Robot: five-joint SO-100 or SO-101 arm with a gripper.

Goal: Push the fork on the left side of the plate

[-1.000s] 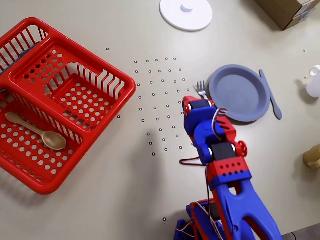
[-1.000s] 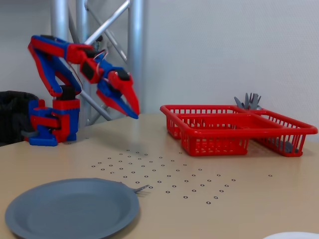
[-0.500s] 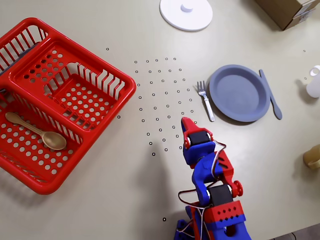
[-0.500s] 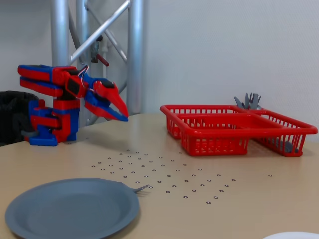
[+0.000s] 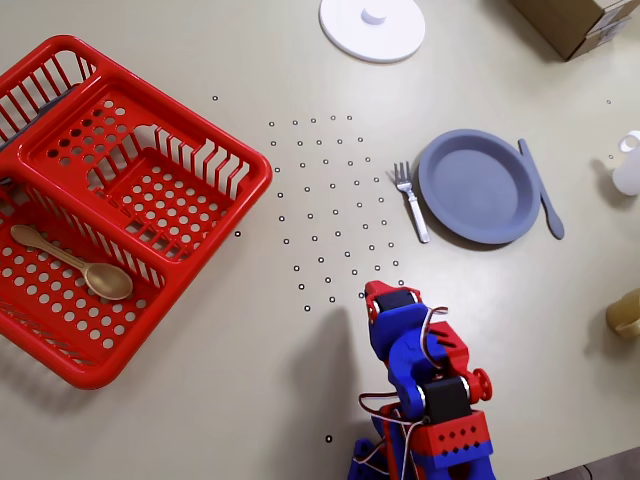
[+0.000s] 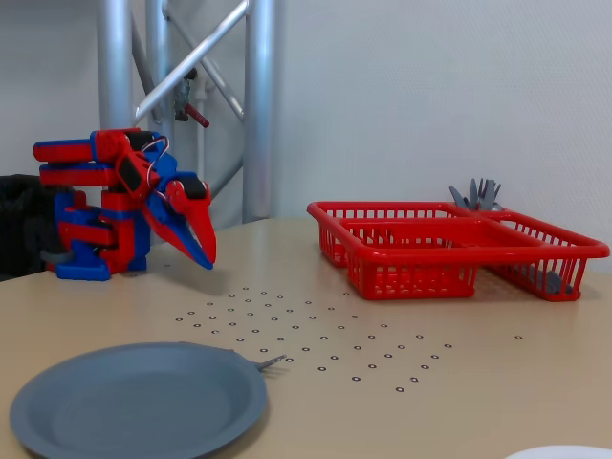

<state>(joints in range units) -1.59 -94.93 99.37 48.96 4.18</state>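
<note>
The fork (image 5: 411,202) lies on the surface just beside the plate (image 5: 480,186), at its 9 o'clock in the overhead view, so the push looks done. The arm is folded near its base, tool (image 6: 207,260) pressed together, empty, pointing down, and needs only to rest.
</note>
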